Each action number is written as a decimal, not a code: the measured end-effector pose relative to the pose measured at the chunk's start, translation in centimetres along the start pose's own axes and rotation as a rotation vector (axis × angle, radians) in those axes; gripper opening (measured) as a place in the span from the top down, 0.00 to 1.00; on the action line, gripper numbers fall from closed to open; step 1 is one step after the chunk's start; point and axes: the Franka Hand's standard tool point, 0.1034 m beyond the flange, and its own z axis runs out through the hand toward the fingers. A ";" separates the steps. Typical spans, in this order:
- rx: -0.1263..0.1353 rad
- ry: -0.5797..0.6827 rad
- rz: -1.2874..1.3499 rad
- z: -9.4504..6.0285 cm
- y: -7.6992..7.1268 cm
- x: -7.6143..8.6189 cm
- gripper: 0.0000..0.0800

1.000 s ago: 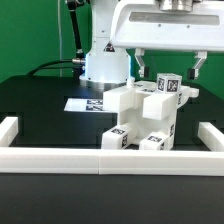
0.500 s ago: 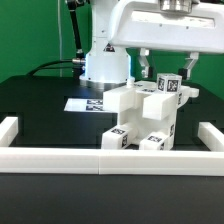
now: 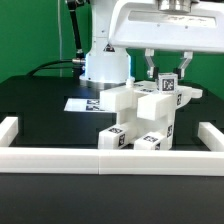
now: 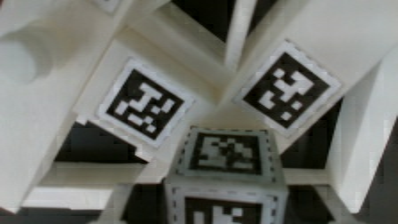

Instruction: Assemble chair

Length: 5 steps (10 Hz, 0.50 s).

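Observation:
The chair (image 3: 138,118) is a cluster of white blocky parts with black-and-white tags, standing on the black table just behind the front wall. My gripper (image 3: 167,72) hangs over the side of it toward the exterior view's right, with its fingers (image 3: 152,68) pressed in on either side of the tagged top piece (image 3: 169,86). In the wrist view that tagged block (image 4: 226,152) fills the middle, with two other tagged faces of chair parts (image 4: 146,100) fanned behind it. The fingertips themselves are visible there, at the bottom on either side of the block.
A low white border wall (image 3: 100,160) runs along the front and up both sides. The marker board (image 3: 84,103) lies flat behind the chair, toward the exterior view's left. The arm's white base (image 3: 105,65) stands at the back.
The fingers have closed inward from a wide spread onto the tagged top piece. The chair has nudged slightly toward the exterior view's left.

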 end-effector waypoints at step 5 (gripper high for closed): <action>0.000 0.004 0.294 -0.1 0.1 0.2 0.64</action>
